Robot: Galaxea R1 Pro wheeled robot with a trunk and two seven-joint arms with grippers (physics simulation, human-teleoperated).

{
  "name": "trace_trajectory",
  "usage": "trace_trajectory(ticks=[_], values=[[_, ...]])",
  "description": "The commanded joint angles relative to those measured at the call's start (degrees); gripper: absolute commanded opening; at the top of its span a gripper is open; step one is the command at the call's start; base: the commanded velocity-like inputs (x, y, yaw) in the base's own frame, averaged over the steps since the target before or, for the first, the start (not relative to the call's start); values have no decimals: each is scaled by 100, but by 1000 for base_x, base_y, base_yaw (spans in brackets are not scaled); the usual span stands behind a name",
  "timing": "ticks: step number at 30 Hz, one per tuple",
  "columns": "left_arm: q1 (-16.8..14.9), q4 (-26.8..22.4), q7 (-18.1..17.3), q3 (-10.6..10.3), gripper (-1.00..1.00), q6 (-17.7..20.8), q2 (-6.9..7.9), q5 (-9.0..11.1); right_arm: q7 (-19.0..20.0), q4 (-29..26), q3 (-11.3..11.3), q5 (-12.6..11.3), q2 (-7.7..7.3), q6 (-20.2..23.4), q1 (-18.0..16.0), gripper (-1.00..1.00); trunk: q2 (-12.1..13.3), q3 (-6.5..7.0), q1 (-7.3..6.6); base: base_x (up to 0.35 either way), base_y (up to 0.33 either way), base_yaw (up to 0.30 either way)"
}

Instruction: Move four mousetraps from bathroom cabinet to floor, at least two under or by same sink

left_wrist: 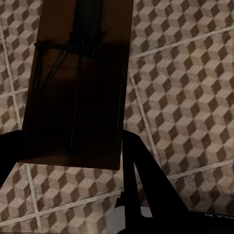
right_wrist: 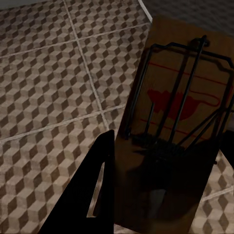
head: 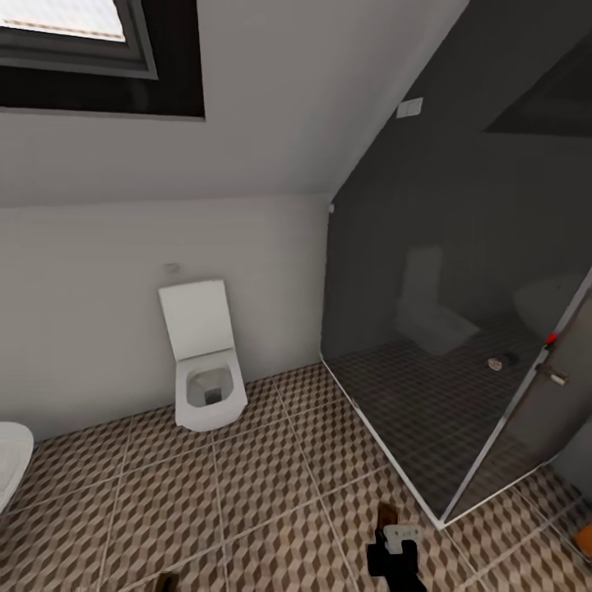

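In the right wrist view, a tan mousetrap [right_wrist: 170,122] with dark wire and a red mouse print sits between the fingers of my right gripper [right_wrist: 165,156], which is shut on it. A second mousetrap [left_wrist: 78,87], shadowed and dark, is clamped in my left gripper [left_wrist: 70,153]. Both hang above the cube-patterned bathroom floor [head: 263,493]. In the head view my right gripper [head: 395,547] is low near the shower corner, with a brown mousetrap edge [head: 386,514] sticking out. The brown end of the mousetrap in my left gripper [head: 168,582] peeks in at the bottom edge. The cabinet and the bathroom sink are out of view.
A white wall-hung toilet [head: 207,370] stands ahead at the left. A dark glass shower enclosure [head: 460,329] takes up the right. A rounded white fixture [head: 12,460] pokes in at the left edge, and an orange sliver [head: 585,538] shows at the right edge. Open tiles lie between.
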Motion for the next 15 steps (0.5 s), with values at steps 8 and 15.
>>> trace_trajectory(ticks=[8,15], values=[[-5,3,31,-50,-100,-14,-25,21,5,5,51,-57,9,-17,-5,-100,-12,-12,4,99,-99,286],[-5,45,31,-50,-100,-12,-26,21,6,5,51,-57,10,-17,-5,-100,-12,-12,4,117,-115,286]])
